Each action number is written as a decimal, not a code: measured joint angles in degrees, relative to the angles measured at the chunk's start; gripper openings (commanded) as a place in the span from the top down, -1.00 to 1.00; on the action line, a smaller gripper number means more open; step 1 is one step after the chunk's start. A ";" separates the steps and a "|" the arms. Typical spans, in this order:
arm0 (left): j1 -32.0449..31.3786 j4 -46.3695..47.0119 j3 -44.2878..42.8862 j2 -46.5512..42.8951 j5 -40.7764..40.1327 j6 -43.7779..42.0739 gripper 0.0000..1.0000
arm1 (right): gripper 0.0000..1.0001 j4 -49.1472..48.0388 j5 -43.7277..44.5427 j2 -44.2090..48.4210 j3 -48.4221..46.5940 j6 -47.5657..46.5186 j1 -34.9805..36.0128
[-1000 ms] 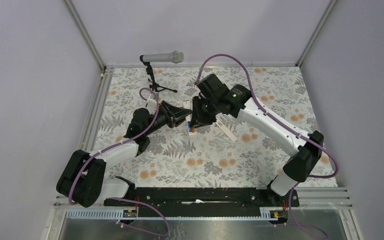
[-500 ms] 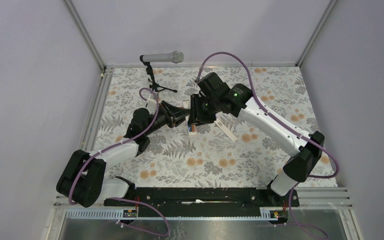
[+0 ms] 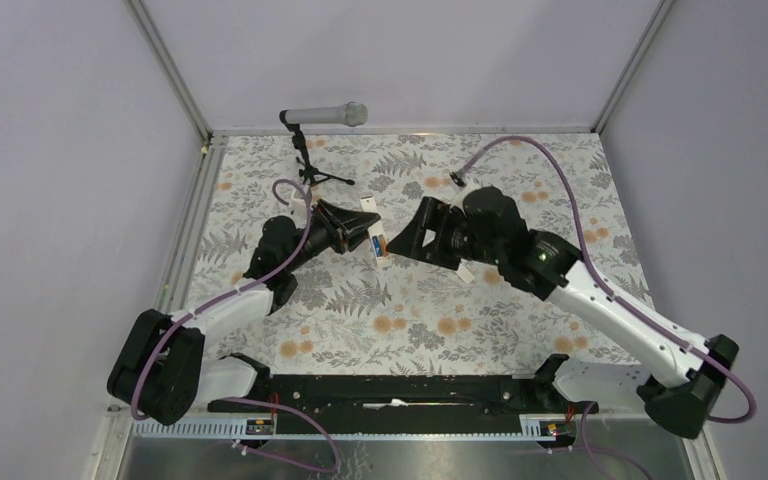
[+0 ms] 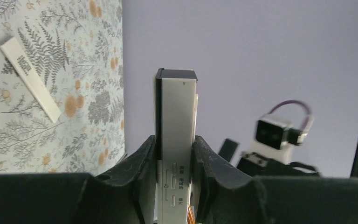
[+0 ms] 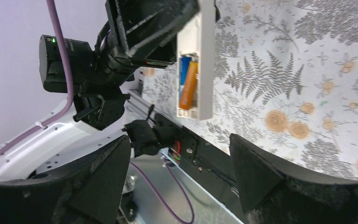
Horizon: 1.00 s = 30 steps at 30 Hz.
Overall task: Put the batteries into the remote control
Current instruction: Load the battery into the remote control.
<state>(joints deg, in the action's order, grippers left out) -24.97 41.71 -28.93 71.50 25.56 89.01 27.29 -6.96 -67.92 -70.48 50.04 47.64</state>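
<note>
My left gripper (image 3: 365, 232) is shut on the slim white remote control (image 3: 378, 240) and holds it above the mat. In the left wrist view the remote (image 4: 177, 116) stands upright between the black fingers (image 4: 142, 158). The right wrist view shows its open back (image 5: 200, 60), with the blue battery (image 5: 182, 70) and the orange battery (image 5: 189, 86) lying side by side in the compartment. My right gripper (image 3: 407, 243) is just right of the remote, open and holding nothing (image 5: 182, 172). The flat white back cover (image 4: 30, 79) lies on the mat.
A grey microphone (image 3: 325, 116) on a black tripod (image 3: 310, 172) stands at the back left of the floral mat (image 3: 560, 200). A metal rail (image 3: 192, 230) runs along the mat's left edge. Purple cables loop over both arms.
My right gripper has opened and drawn back to the right, away from the remote, and has risen a little. The left gripper keeps its hold on the remote.
</note>
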 measured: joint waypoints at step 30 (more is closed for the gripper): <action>-0.26 -7.34 -4.04 -5.79 -4.44 16.81 1.00 | -0.61 -42.27 -2.32 4.90 22.23 14.43 0.00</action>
<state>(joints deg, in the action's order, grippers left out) -25.23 34.37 -32.97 65.71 21.12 105.82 -14.98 -9.28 -63.02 -48.25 64.47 47.64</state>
